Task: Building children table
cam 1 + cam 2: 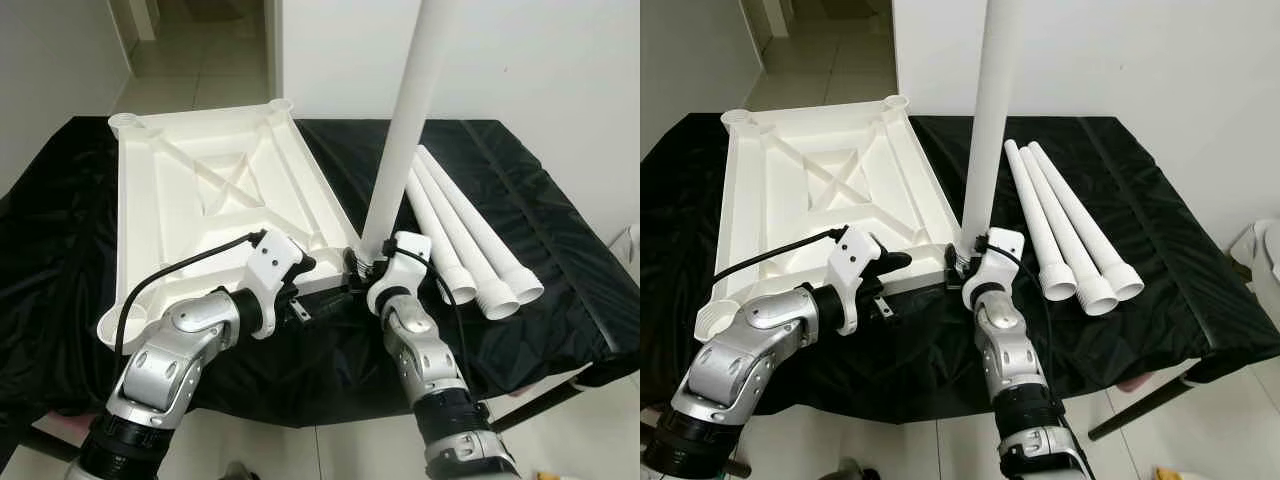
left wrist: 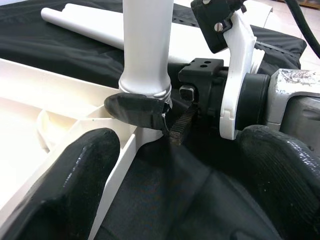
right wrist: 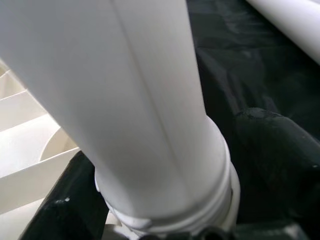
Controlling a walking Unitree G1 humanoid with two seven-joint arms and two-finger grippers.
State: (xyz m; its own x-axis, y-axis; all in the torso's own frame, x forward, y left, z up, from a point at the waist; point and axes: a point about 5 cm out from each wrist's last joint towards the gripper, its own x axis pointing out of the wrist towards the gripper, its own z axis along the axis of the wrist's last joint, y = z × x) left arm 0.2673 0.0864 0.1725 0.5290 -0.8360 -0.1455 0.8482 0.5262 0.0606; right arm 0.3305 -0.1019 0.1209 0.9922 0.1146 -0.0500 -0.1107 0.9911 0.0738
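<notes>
Black cloth (image 1: 520, 230) covers a low table set against a white wall, with a tiled corridor running off behind. Left eye view: white tabletop (image 1: 200, 200) lies upside down on the cloth, ribbed underside up, round leg sockets at its corners. One white leg (image 1: 405, 120) stands nearly upright at the near right corner of the tabletop, leaning slightly right, top out of frame. Right gripper (image 1: 368, 262) is closed around the leg's lower end, right at the corner socket. Three spare legs (image 1: 455, 235) lie side by side on the cloth just right of the standing leg, flared ends toward the robot. Left gripper (image 1: 305, 268) sits at the tabletop's near edge, just left of the leg's base; fingers spread. Right eye view: same layout; the standing leg (image 1: 990, 110) rises from the corner between the two grippers, the right gripper (image 1: 965, 262) clamped at its foot. Left wrist view: the left gripper's two black fingers (image 2: 75, 170) stand wide apart, holding nothing, one over the tabletop's rim and one over the cloth; ahead, a right-gripper finger (image 2: 137, 107) presses against the leg's ribbed collar. Right wrist view: the leg (image 3: 140, 100) runs close between the black fingers (image 3: 272, 160), threaded collar at the bottom, tabletop ribs beside it.
</notes>
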